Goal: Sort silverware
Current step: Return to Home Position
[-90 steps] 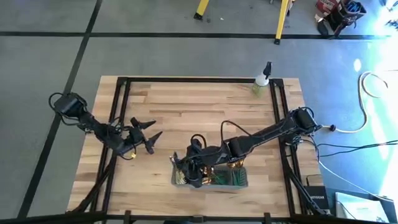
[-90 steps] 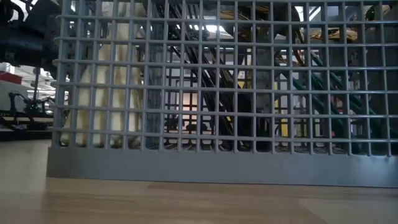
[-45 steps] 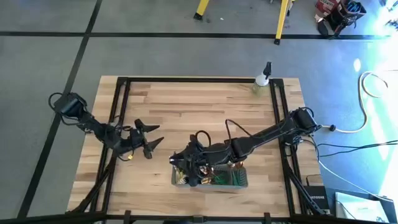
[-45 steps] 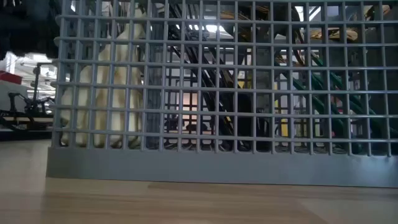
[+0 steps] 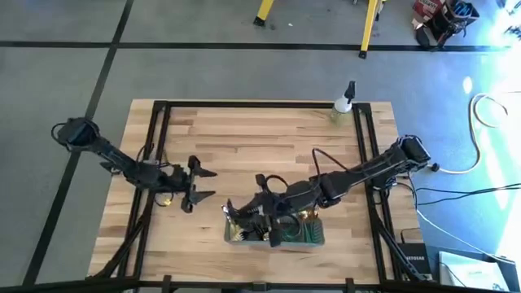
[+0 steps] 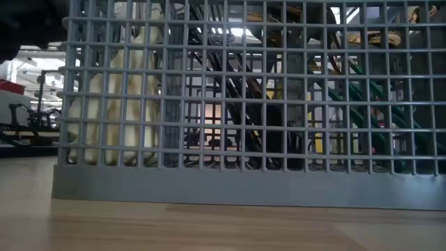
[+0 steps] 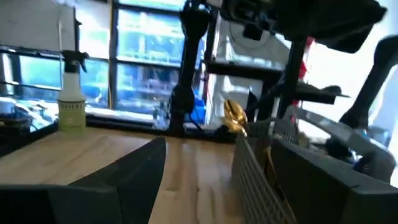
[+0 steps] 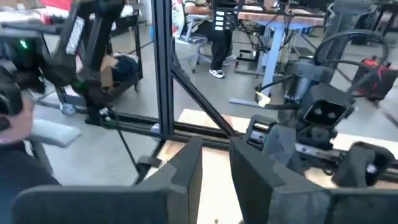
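Pale wooden tabletop (image 5: 244,134) carries the grey wire-mesh caddy (image 6: 209,188) at its front edge, with cream- and green-handled silverware (image 6: 115,104) standing inside, hard to make out behind the mesh. Right gripper (image 5: 254,226) hangs over it, hiding most pieces from above, jaws parted and empty. Left gripper (image 5: 199,185) hovers nearby over bare wood, jaws wide apart.

Wood tbl (image 5: 244,138) w/ grey mesh caddy (image 5: 319,241) & spray bottle (image 5: 343,104).
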`<action>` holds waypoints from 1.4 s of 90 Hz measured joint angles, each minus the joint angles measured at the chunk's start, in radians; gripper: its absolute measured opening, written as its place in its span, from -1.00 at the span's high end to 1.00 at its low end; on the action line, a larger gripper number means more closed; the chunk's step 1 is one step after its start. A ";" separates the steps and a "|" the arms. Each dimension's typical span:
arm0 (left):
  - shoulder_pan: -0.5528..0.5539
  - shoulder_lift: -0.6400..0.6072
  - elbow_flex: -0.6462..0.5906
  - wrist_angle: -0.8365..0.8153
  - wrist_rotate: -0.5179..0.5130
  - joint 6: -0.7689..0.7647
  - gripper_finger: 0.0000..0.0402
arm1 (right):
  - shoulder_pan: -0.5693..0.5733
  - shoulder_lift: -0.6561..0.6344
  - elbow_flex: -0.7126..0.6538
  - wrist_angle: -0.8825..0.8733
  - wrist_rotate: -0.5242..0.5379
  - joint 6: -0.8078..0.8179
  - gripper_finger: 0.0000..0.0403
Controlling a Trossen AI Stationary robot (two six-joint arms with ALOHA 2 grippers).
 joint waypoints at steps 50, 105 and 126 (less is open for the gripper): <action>0.526 -0.019 0.039 -0.066 0.525 -0.012 0.15 | -0.054 -0.379 -0.693 0.461 -0.012 -0.044 0.68; 0.733 -0.020 0.036 -0.055 0.693 0.005 1.00 | -0.132 -1.217 -1.345 0.494 0.072 -0.029 0.68; 0.762 -0.055 -0.053 -0.056 0.635 0.011 1.00 | -0.131 -1.414 -1.380 0.248 0.072 0.019 0.68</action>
